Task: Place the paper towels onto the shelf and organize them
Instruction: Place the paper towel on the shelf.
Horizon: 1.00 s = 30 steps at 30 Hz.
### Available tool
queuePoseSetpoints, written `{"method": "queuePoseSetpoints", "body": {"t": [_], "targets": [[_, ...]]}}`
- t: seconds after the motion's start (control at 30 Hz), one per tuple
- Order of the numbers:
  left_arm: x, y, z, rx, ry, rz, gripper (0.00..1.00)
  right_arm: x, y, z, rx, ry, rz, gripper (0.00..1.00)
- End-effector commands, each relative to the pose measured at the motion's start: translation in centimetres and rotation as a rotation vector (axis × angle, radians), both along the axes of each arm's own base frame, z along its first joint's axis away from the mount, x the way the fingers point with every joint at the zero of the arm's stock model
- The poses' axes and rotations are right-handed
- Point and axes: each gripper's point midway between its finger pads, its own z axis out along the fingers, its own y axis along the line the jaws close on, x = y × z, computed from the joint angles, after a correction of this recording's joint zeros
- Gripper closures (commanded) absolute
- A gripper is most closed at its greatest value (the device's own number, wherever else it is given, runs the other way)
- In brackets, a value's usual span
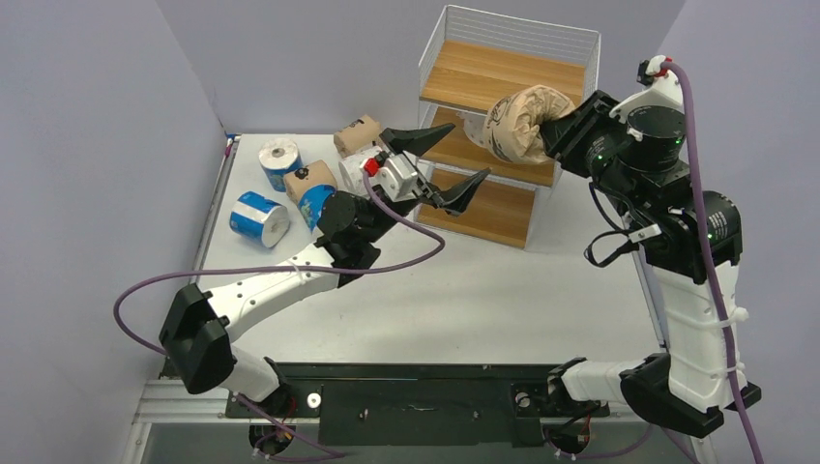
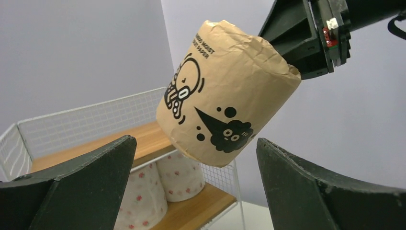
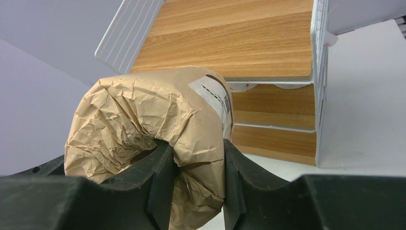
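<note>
The right gripper (image 3: pixel 194 158) pinches the brown roll (image 1: pixel 522 124) by its end wrap, upper right of the top view, beside the shelf (image 1: pixel 503 72). Carry it in level (left gripper (image 1: pixel 469 155) gapes, empty, mid-frame), seat it, then release.

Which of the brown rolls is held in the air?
The brown roll in the right gripper, near the shelf; the other two are on the table.

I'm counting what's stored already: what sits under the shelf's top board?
Two white pink-dotted rolls stand side by side on the middle board. A finger of the open left end effector covers that tier's left part, so more could be hidden there.
</note>
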Motion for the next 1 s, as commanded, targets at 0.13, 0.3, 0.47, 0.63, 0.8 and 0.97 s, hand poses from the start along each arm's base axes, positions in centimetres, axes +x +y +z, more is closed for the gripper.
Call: {"method": "queuePoseSetpoints", "body": {"t": [0.13, 0.3, 0.47, 0.63, 0.8, 0.97], "targets": [[-1.1, -1.7, 4.3, 0.020, -0.287, 0.039, 0.04, 1.0, 0.0, 5.1, 0.137, -0.140, -0.007, 0.68], [-0.3, -3.6, 4.0, 0.058, -0.320, 0.057, 0.04, 1.5, -0.3, 5.2, 0.150, -0.141, -0.016, 0.67], [0.4, -4.6, 4.3, 0.056, -0.335, 0.089, 0.04, 1.8, -0.2, 5.2, 0.161, -0.141, -0.011, 0.67], [1.4, -5.4, 4.1, 0.048, -0.324, 0.111, 0.04, 2.2, -0.1, 5.0, 0.165, -0.135, -0.009, 0.67], [2.3, -5.6, 4.3, 0.033, -0.310, 0.136, 0.04, 2.5, 0.0, 4.8, 0.168, -0.131, -0.006, 0.67], [3.0, -5.4, 4.5, 0.006, -0.293, 0.167, 0.04, 2.9, 0.1, 4.4, 0.170, -0.123, -0.010, 0.67]]}}
